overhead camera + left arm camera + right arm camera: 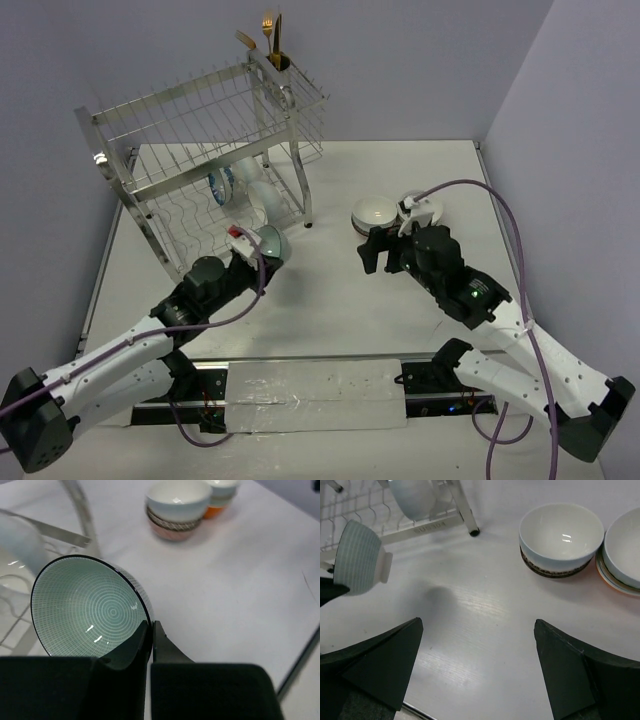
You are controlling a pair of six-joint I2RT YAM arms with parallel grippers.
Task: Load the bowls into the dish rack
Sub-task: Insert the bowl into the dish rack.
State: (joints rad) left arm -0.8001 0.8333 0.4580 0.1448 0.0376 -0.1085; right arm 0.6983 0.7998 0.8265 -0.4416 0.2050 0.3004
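Observation:
My left gripper (256, 246) is shut on the rim of a bowl with a teal inside (90, 607), held tilted just in front of the dish rack (200, 150). In the right wrist view this bowl (362, 557) shows its pale ribbed outside. Three bowls (222, 187) stand on edge in the rack's lower tier. A white bowl stacked on a brown-patterned one and a pink one, and a white bowl stacked on an orange one (625, 550) sit on the table. My right gripper (478, 622) is open and empty, a little in front of them.
Gold utensils (272, 40) stand in the cup at the rack's far right corner. The rack's front leg (467, 515) stands on the table between the held bowl and the loose bowls. Walls close the table at the back and right.

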